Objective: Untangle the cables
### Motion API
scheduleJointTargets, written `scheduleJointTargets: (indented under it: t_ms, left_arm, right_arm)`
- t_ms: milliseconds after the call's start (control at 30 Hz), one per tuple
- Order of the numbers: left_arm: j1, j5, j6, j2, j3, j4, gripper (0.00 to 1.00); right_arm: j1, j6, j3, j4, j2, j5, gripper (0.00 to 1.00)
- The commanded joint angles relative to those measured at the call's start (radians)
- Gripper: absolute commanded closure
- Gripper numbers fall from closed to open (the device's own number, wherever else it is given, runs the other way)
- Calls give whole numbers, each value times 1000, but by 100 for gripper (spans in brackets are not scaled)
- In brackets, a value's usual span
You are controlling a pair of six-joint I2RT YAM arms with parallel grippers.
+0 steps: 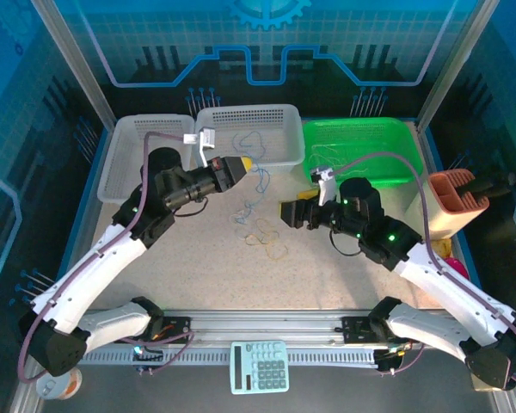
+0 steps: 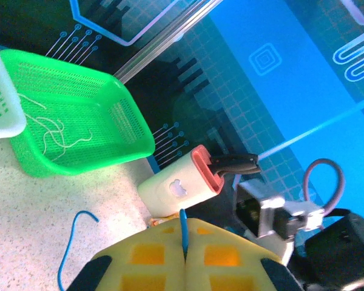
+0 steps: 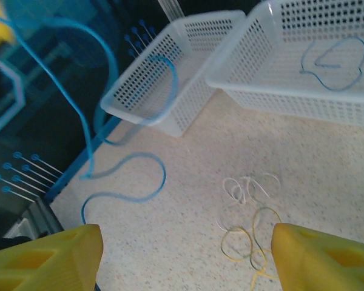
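The left gripper (image 1: 248, 163) is clamped shut on a blue cable (image 1: 261, 183). The cable runs from the gripper's yellow tips down onto the table (image 1: 189, 258). The right gripper (image 1: 285, 213) stands wide open and holds nothing. The yellow and white cables (image 1: 265, 234) lie tangled at table centre, at 7 o'clock from it. A second blue loop (image 1: 249, 138) rests in the white basket (image 1: 284, 114) at 12 o'clock. Pale strands (image 2: 54, 134) lie in the green basket (image 1: 387, 129) at 1 o'clock.
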Motion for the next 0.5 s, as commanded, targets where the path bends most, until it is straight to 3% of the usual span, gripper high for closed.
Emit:
scheduleJointTargets:
  t_ms: [0, 467]
  left_arm:
    - [7, 28, 20, -19, -13, 3, 100]
    - [5, 51, -1, -18, -44, 26, 100]
  right_arm:
    - [3, -30, 57, 13, 19, -50, 25]
    - [0, -7, 126, 106, 139, -127, 30]
